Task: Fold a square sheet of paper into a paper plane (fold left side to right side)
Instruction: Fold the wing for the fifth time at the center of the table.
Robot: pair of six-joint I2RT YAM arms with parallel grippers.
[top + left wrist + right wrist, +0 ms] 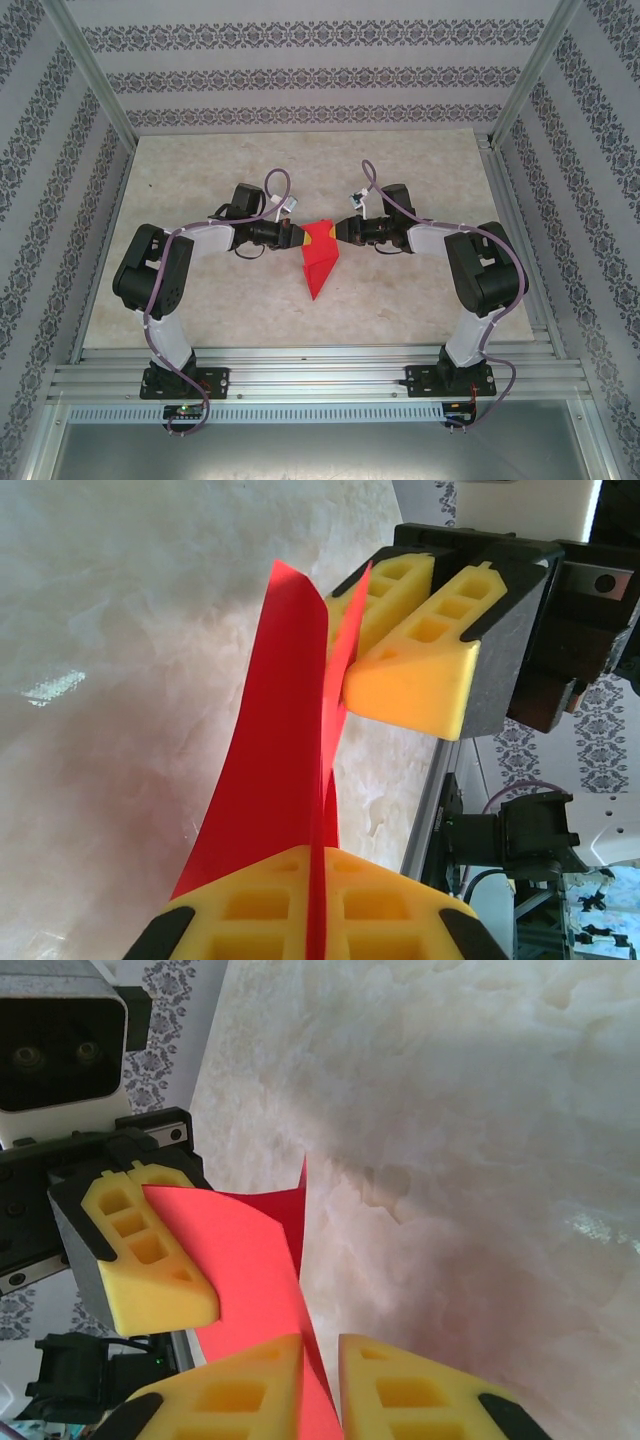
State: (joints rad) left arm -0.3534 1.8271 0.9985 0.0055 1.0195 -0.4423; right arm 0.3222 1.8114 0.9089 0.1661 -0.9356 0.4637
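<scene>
The paper plane [320, 262] is a bright red folded sheet held on edge above the middle of the table, its point toward the near edge. My left gripper [299, 237] is shut on its left edge; in the left wrist view the thin red sheet [270, 760] runs straight between the closed yellow fingers [250, 920]. My right gripper [338, 231] meets it from the right. In the right wrist view the red paper [250, 1270] lies against the left finger [230, 1390], and a narrow gap still shows between the two fingers.
The pale marbled table [200, 180] stretches around the paper. Metal frame posts and patterned walls enclose it, and an aluminium rail [320, 375] carries both arm bases at the near edge.
</scene>
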